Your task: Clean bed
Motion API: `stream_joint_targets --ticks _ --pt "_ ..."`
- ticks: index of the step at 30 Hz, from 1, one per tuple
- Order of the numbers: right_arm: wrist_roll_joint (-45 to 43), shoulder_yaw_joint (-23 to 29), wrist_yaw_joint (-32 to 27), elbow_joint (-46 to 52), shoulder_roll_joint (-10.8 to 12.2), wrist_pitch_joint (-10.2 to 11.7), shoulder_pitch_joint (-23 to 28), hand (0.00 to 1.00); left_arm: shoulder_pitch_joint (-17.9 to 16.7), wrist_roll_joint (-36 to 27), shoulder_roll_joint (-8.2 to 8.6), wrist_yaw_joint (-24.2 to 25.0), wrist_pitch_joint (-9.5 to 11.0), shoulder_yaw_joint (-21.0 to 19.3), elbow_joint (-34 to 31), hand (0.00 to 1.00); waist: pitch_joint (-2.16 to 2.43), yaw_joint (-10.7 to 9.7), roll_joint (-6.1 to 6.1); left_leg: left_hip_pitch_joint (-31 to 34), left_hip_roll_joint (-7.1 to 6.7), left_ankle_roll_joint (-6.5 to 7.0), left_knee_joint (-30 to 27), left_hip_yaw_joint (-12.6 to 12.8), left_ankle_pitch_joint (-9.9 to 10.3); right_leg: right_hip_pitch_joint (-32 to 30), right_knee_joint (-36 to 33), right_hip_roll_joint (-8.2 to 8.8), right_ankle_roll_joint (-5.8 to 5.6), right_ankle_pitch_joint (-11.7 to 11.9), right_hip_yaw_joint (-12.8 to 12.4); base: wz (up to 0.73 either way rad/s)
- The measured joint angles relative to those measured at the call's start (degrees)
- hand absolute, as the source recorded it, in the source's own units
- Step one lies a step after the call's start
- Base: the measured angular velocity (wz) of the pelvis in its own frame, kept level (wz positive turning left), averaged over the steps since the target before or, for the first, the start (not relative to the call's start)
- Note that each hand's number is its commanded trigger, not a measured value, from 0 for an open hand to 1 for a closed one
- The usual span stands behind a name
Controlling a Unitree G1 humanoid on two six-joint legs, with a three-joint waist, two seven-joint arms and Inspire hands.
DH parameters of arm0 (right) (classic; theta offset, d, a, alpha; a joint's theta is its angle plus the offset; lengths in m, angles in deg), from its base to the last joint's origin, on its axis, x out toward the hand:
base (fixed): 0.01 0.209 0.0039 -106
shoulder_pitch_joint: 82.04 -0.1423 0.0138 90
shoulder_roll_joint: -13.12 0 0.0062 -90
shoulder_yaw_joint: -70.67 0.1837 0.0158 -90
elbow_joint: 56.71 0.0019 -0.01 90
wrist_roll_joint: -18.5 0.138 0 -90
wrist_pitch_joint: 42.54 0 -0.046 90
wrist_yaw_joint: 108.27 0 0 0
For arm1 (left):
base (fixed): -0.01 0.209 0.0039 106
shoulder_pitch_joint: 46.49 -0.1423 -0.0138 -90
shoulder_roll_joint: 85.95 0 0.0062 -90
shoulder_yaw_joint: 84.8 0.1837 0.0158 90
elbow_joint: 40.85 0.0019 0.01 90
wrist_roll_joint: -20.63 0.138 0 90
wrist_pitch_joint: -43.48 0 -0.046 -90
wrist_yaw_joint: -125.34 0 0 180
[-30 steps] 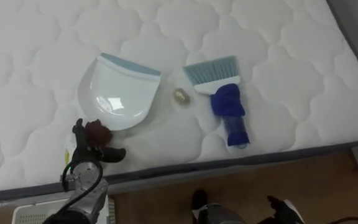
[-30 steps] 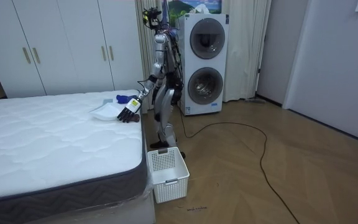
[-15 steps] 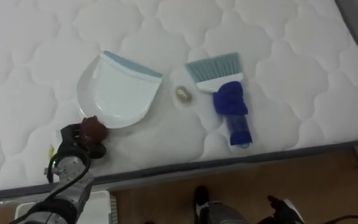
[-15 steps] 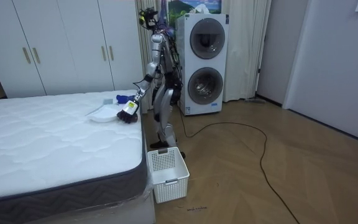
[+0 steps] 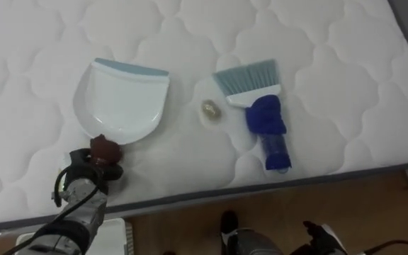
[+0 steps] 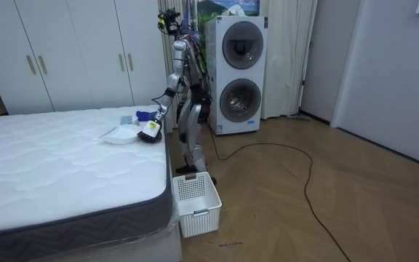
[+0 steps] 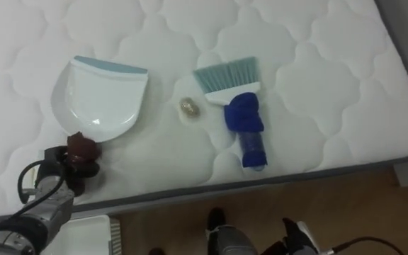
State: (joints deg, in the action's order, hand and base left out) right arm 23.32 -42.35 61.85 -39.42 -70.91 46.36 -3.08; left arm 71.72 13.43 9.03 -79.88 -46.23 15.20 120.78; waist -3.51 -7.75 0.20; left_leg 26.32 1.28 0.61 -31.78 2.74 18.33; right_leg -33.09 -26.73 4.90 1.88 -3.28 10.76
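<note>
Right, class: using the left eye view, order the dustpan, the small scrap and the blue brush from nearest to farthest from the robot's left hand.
1. The dustpan, its handle in the left hand.
2. The small scrap, right of the dustpan.
3. The blue brush, farthest right.

Dustpan (image 5: 122, 99), scrap (image 5: 209, 108) and hand brush (image 5: 257, 106) in a row on a mattress (image 5: 317, 64).
Dustpan lies left, hand brush right, the scrap between them touching neither; the robot's left hand (image 5: 83, 170) is at the dustpan's near end.
</note>
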Motion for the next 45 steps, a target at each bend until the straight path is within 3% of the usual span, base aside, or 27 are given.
stream_joint_targets --ticks 10,18,21,25,34,38,45 --pt "2.2 0.0 -0.7 1.4 -0.4 -0.1 1.6 0.00 -0.1 2.4 -0.08 -0.6 -0.1 0.0 0.4 1.00 0.17 0.1 -0.24 -0.4 0.13 0.08 0.0 0.6 0.0 0.1 -0.1 -0.11 0.02 0.0 -0.7 -0.01" --pt "14.4 2.0 -1.2 1.4 -1.1 2.3 3.2 0.00 -0.7 11.9 -2.29 -1.4 0.5 1.7 0.3 1.00 0.17 0.0 -0.65 -0.9 0.16 0.08 -0.3 1.4 0.0 0.0 -1.0 -0.09 0.08 -0.1 -1.2 -0.03" --pt "22.3 6.0 -1.3 1.3 -1.3 3.6 4.0 0.00 -1.7 19.0 -3.01 -2.2 2.0 2.1 0.0 1.00 0.40 0.1 -1.63 -0.8 0.14 0.11 -0.5 1.5 0.0 0.0 -1.1 -0.03 0.08 -0.1 -1.3 0.00" --pt "28.8 10.0 -2.0 1.3 -1.4 5.4 4.1 0.00 -2.5 25.6 -4.29 -4.6 3.7 2.1 -0.1 1.00 0.50 0.3 -2.00 -0.9 0.07 0.11 -0.8 2.2 0.0 -0.6 -2.0 0.02 0.16 -0.1 -2.1 -0.05" --pt "35.7 15.5 -4.5 3.8 -1.5 9.3 2.7 0.00 -7.6 31.5 -6.45 -11.5 7.7 3.2 -3.3 1.00 0.94 0.4 -2.52 -0.2 0.04 0.21 -1.4 4.0 0.1 -2.3 -3.2 -0.04 0.30 0.0 -3.5 -0.09" --pt "35.8 18.2 -6.4 4.0 -1.5 10.1 0.9 0.00 -9.1 33.1 -6.48 -14.0 9.0 3.8 -4.3 1.00 1.06 0.2 -2.65 0.3 0.04 0.23 -1.6 4.1 0.1 -2.7 -3.1 -0.09 0.12 0.1 -3.8 -0.01" --pt "33.4 22.7 -13.1 6.8 -1.5 14.0 -0.2 0.00 -10.6 34.3 -6.52 -16.7 10.9 4.9 -4.3 1.00 1.36 0.3 -3.02 0.9 -0.01 0.40 -1.6 4.1 0.0 -3.2 -2.7 -0.12 0.21 0.5 -3.8 0.00"
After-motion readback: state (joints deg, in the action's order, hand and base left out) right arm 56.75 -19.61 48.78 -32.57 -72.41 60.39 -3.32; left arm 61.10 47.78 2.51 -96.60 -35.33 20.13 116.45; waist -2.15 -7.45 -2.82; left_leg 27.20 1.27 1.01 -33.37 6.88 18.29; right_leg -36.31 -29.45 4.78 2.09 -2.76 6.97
